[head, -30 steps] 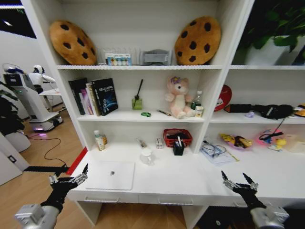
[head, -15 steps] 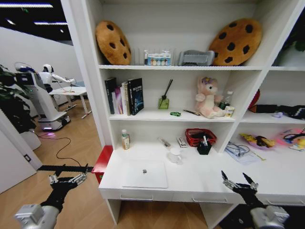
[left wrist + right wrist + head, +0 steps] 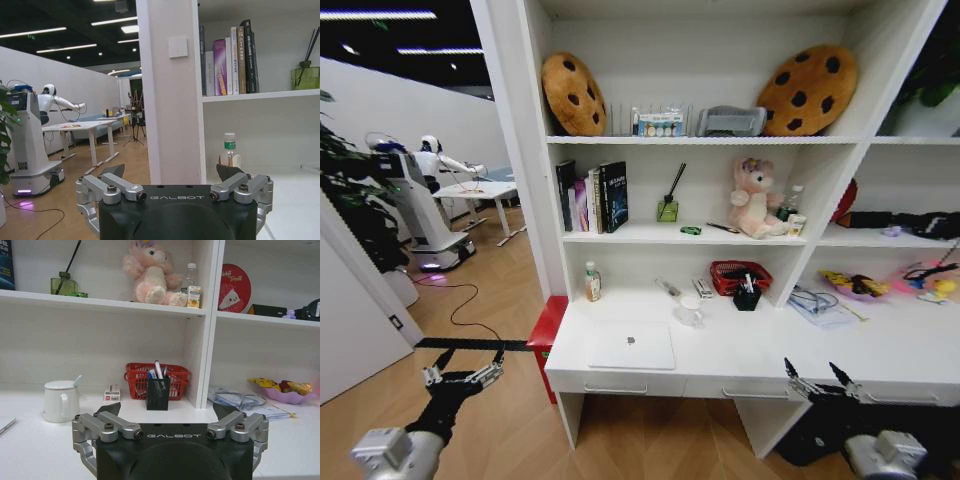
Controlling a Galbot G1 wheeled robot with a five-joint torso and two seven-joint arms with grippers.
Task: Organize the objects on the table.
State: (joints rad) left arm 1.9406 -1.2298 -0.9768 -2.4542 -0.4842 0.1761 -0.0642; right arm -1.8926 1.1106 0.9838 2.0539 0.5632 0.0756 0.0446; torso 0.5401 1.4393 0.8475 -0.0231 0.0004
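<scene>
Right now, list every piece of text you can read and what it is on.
"GALBOT": on the black body of the left pincer.
"GALBOT": on the black body of the right pincer.
Book spines: lettering too small to read.
Round red sign on the shelf: white script, too blurred to read.
Small carton beside the plush toy: print unreadable.

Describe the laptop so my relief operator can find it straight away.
Start at the long white desk under the shelves. On its left part, near the front edge, lies the laptop, closed and flat. It is the thin silver slab with a small dark logo at its centre, nearer than the white mug.
</scene>
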